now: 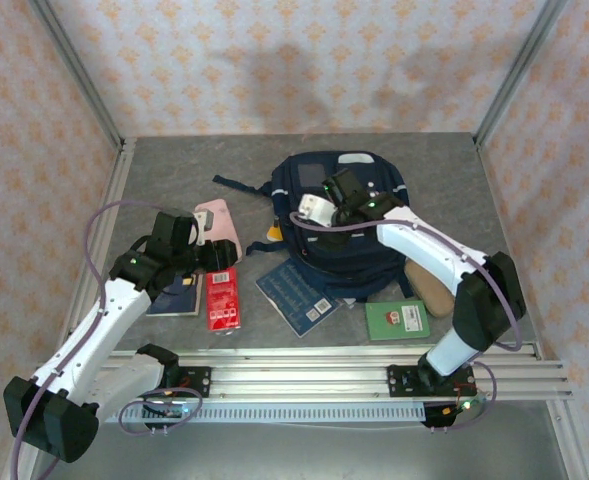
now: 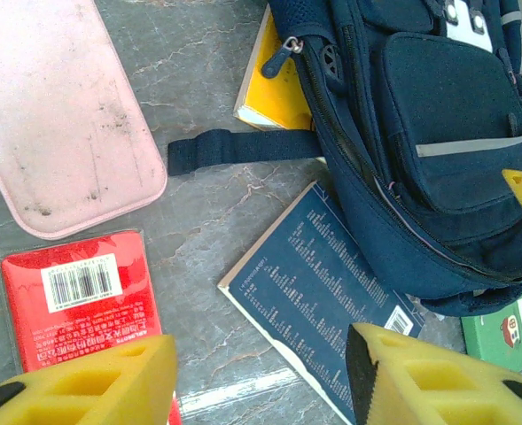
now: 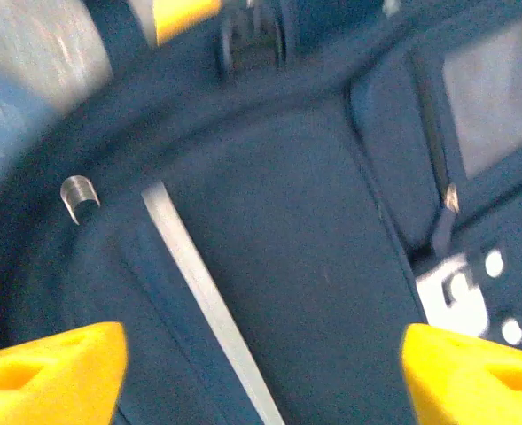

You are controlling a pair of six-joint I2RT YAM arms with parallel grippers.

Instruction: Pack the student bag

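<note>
Left gripper (image 2: pixel 261 343) hovers over the table's left, jaws part open and empty. A pink case (image 1: pixel 221 220) lies at its 12 o'clock and a red pack (image 1: pixel 222 300) at its 6. The bag (image 1: pixel 349 262) lies mid-table, with a blue book (image 1: pixel 296 292) touching it at 7 o'clock. Right gripper (image 3: pixel 261 343) is spread open over the bag's front. A green book (image 1: pixel 396 320) sits at the bag's 5.

The student bag (image 1: pixel 344 262) lay centred on the surface (image 1: pixel 174 165), a book (image 1: pixel 296 292) before it, a pouch (image 1: pixel 217 225) and packet (image 1: pixel 222 298) to its left.
</note>
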